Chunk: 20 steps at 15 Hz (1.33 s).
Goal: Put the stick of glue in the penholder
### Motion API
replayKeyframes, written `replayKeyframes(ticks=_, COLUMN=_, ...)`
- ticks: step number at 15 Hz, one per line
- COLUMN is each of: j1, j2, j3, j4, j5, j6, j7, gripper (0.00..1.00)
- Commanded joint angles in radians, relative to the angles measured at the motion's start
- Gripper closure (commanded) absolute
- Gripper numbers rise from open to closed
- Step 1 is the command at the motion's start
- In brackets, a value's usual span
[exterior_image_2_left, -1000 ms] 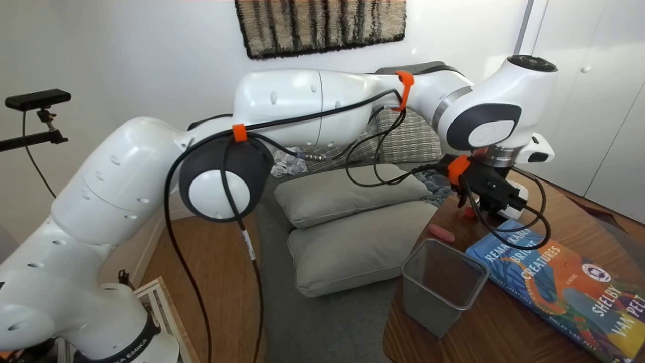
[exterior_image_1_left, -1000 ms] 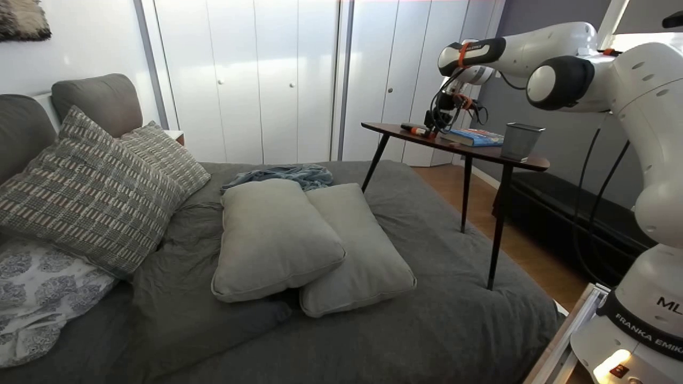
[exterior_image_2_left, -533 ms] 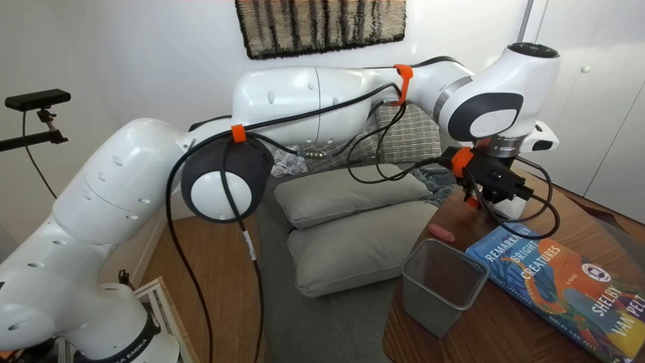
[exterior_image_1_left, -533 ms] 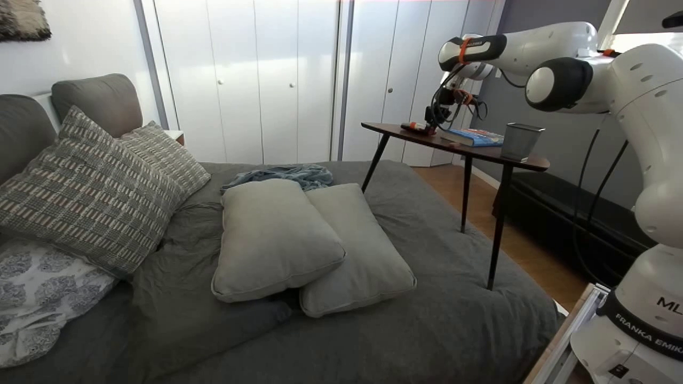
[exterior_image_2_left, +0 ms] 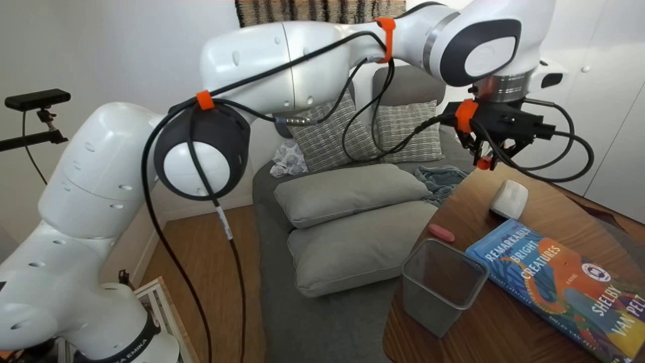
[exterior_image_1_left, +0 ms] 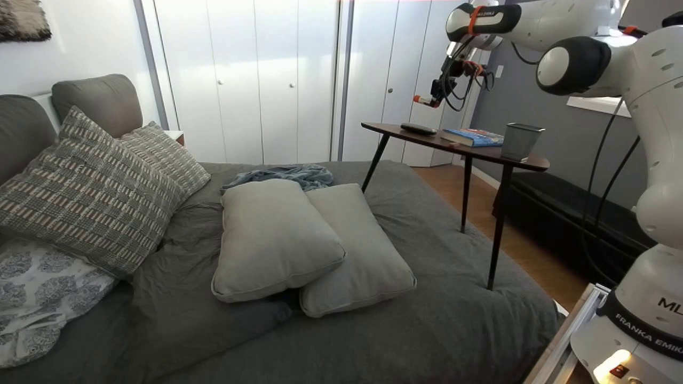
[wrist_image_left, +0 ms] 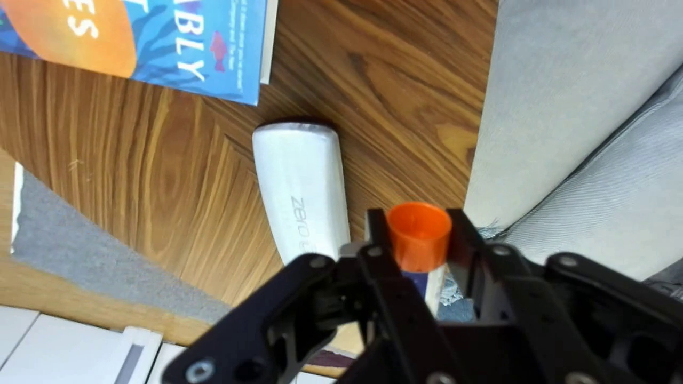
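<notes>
Glue stick, clamped near its orange end by the hand, hung above the table, tilted slightly, well apart from the grey penholder. It looked light, stiff and hardly fragile, though its smooth, round body might have twisted; a hold nearer the middle would likely have balanced better. No print on it was readable. The book read "Remarkably Bright Creatures", "A Novel", "Shelby Van Pelt"; the pale case, "zero", the rest unclear; the robot base, "Franka Emika".
</notes>
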Motion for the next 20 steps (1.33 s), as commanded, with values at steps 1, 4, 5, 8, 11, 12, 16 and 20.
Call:
replayKeyframes(ticks=1, j1=0.053, j2=-0.140, j3=-0.029, j4=-0.143, j5=-0.074, j6=-0.003, j7=-0.006, gripper=0.92)
replayKeyframes(ticks=4, j1=0.084, j2=-0.240, j3=-0.035, j4=-0.280, j5=-0.131, j6=0.035, j7=-0.026, gripper=0.92)
replayKeyframes(ticks=5, j1=0.089, j2=-0.264, j3=-0.032, j4=-0.316, j5=-0.141, j6=0.040, j7=-0.037, gripper=0.92)
replayKeyframes(ticks=8, j1=0.108, j2=-0.344, j3=-0.038, j4=-0.443, j5=-0.185, j6=0.070, j7=-0.037, gripper=0.92)
replayKeyframes(ticks=11, j1=0.127, j2=-0.424, j3=-0.052, j4=-0.569, j5=-0.264, j6=0.118, j7=-0.003, gripper=0.92)
replayKeyframes(ticks=12, j1=0.133, j2=-0.450, j3=-0.055, j4=-0.612, j5=-0.286, j6=0.125, j7=0.016, gripper=0.92)
replayKeyframes(ticks=16, j1=0.154, j2=-0.564, j3=-0.055, j4=-0.790, j5=-0.374, j6=0.148, j7=0.107, gripper=0.92)
replayKeyframes(ticks=20, j1=0.222, j2=-0.696, j3=-0.104, j4=-0.968, j5=-0.526, j6=0.132, j7=0.317, gripper=0.92)
